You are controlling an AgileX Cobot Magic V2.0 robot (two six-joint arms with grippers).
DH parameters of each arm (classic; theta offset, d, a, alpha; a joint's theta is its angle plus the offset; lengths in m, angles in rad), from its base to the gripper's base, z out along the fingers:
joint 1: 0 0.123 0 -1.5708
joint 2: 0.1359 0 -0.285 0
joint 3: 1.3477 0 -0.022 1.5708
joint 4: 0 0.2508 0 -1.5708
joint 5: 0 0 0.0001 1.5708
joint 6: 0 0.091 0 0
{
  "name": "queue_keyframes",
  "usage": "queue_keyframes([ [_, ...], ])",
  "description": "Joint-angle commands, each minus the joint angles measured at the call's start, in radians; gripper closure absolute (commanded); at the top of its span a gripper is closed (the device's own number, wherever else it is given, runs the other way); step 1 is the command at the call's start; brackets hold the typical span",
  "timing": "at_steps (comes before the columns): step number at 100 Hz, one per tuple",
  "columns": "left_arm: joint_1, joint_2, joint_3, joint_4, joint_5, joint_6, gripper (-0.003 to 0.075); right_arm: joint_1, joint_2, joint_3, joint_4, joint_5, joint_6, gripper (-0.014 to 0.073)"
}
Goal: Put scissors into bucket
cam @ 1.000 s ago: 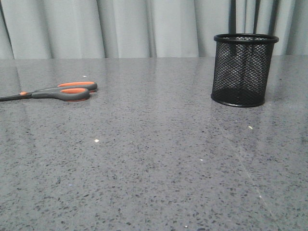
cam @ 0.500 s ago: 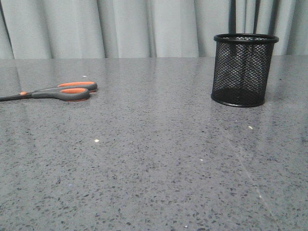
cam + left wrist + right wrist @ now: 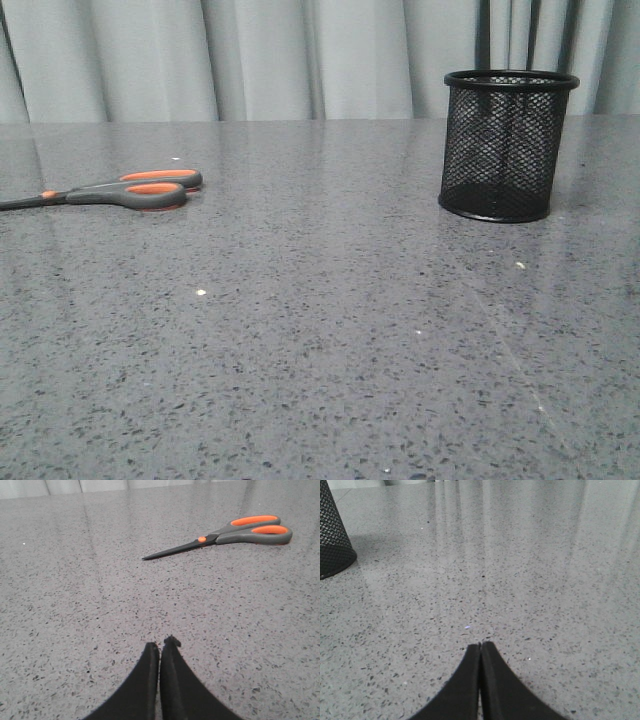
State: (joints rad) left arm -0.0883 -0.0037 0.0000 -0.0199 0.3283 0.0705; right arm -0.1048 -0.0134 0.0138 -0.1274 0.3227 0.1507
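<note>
The scissors (image 3: 130, 189) lie flat on the grey speckled table at the left, closed, dark grey handles with orange linings toward the middle, blades running off the left edge. In the left wrist view the whole scissors (image 3: 235, 531) show, well ahead of my left gripper (image 3: 160, 644), which is shut and empty. The black wire-mesh bucket (image 3: 507, 144) stands upright at the back right. Its lower edge shows in the right wrist view (image 3: 332, 540), far to one side of my right gripper (image 3: 480, 643), which is shut and empty. Neither gripper shows in the front view.
The grey speckled table (image 3: 320, 330) reaches back to a pale curtain (image 3: 260, 55). A few small white specks lie on the surface.
</note>
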Motion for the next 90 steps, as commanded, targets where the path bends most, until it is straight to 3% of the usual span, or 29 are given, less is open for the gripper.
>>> queue_keyframes([
  [1, -0.007, -0.026, 0.04, -0.011, -0.051, -0.01, 0.074, -0.005, -0.018, 0.006, -0.021, -0.025, -0.002, 0.0649],
  [8, -0.007, -0.026, 0.04, -0.011, -0.051, -0.01, 0.0739, -0.005, -0.018, 0.006, -0.035, -0.032, -0.002, 0.0649],
  [23, -0.007, -0.026, 0.04, -0.011, -0.051, -0.01, 0.0739, -0.005, -0.018, 0.006, -0.305, -0.147, -0.002, 0.0649],
  [31, -0.007, -0.026, 0.04, -0.011, -0.051, -0.01, 0.074, -0.005, -0.018, 0.006, -0.377, -0.247, -0.002, 0.0649],
  [52, -0.007, -0.026, 0.04, -0.063, -0.081, -0.01, 0.074, -0.005, -0.018, 0.004, -0.376, -0.507, -0.002, 0.0649],
  [65, -0.007, -0.026, 0.04, -0.411, -0.199, -0.01, 0.0739, -0.005, -0.018, 0.004, -0.266, -0.7, 0.165, 0.0649],
  [80, -0.007, -0.026, 0.04, -0.617, -0.335, -0.01, 0.074, -0.005, -0.018, 0.003, -0.153, -0.651, 0.354, 0.0649],
  [90, -0.007, -0.026, 0.035, -0.714, -0.395, -0.01, 0.074, -0.005, -0.018, -0.01, -0.083, -0.644, 0.378, 0.0649],
])
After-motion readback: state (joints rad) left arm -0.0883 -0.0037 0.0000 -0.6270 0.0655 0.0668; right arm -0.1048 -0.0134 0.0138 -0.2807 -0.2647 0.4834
